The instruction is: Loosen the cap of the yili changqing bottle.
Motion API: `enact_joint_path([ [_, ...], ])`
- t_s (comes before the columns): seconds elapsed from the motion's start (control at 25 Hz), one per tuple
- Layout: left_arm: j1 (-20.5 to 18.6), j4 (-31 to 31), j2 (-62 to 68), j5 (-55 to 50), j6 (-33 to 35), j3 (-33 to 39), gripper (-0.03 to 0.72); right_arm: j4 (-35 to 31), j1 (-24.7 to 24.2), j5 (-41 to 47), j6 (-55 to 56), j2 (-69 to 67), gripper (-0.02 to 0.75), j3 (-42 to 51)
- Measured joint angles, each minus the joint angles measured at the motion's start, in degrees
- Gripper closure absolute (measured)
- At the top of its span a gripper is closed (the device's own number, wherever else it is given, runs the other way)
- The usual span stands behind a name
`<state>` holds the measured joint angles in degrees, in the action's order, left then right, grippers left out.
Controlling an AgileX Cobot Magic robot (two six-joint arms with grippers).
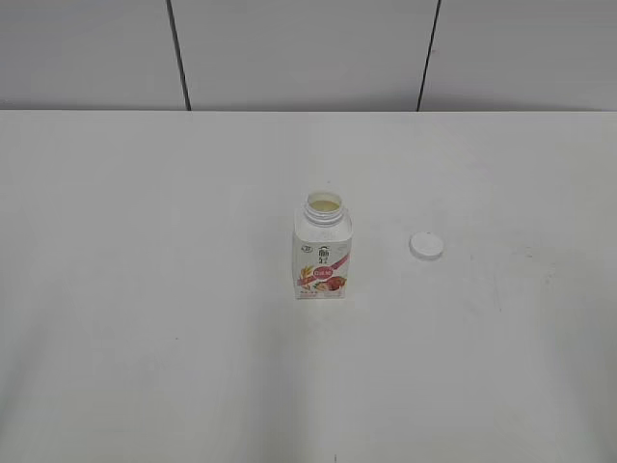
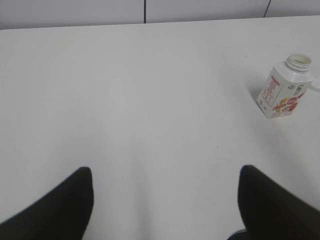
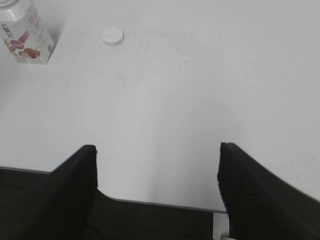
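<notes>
White table [image 1: 145,289]: bottle [image 1: 321,253] uncapped, cap [image 1: 426,245] beside it (both end effectors [image 2: 165,200] [image 3: 157,175] spread, empty).

White table [image 1: 145,289], plain and matte, running back to a far edge under a grey panelled wall [image 1: 299,53]. Standing upright near the middle, well clear of every edge: the yili changqing bottle [image 1: 322,249], neck open, pink-red label facing the near edge. Lying flat toward the right edge, apart from the bottle: the cap [image 1: 426,245].
</notes>
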<state>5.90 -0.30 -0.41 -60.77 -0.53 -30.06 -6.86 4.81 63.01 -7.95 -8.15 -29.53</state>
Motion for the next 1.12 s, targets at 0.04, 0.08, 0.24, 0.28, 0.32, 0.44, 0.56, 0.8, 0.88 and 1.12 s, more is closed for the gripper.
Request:
enact_joint_path([
  [0.04,0.00,0.00,0.00,0.00,0.00,0.00,0.143,0.00,0.00,0.00,0.00,1.25,0.148,0.00],
  [0.08,0.00,0.00,0.00,0.00,0.00,0.00,0.144,0.00,0.00,0.00,0.00,2.49,0.149,0.00],
  [0.24,0.00,0.00,0.00,0.00,0.00,0.11,0.144,0.00,0.00,0.00,0.00,7.04,0.149,0.00],
  [0.28,0.00,0.00,0.00,0.00,0.00,0.11,0.144,0.00,0.00,0.00,0.00,7.98,0.149,0.00],
  [0.32,0.00,0.00,0.00,0.00,0.00,0.11,0.144,0.00,0.00,0.00,0.00,8.39,0.150,0.00],
  [0.44,0.00,0.00,0.00,0.00,0.00,0.11,0.144,0.00,0.00,0.00,0.11,8.59,0.150,0.11],
  [0.56,0.00,0.00,0.00,0.00,0.00,0.11,0.144,0.00,0.00,-0.02,0.22,8.59,0.150,0.11],
  [0.8,0.00,0.00,0.00,0.00,0.00,0.11,0.144,-0.06,0.00,-0.02,0.47,8.59,0.151,0.11],
  [0.88,0.00,0.00,0.00,0.00,0.00,0.11,0.144,-0.06,0.00,-0.02,0.47,8.59,0.151,0.11],
  [1.12,0.00,0.00,0.00,0.06,0.00,0.11,0.144,-0.06,0.00,-0.07,0.52,8.59,0.151,0.11],
])
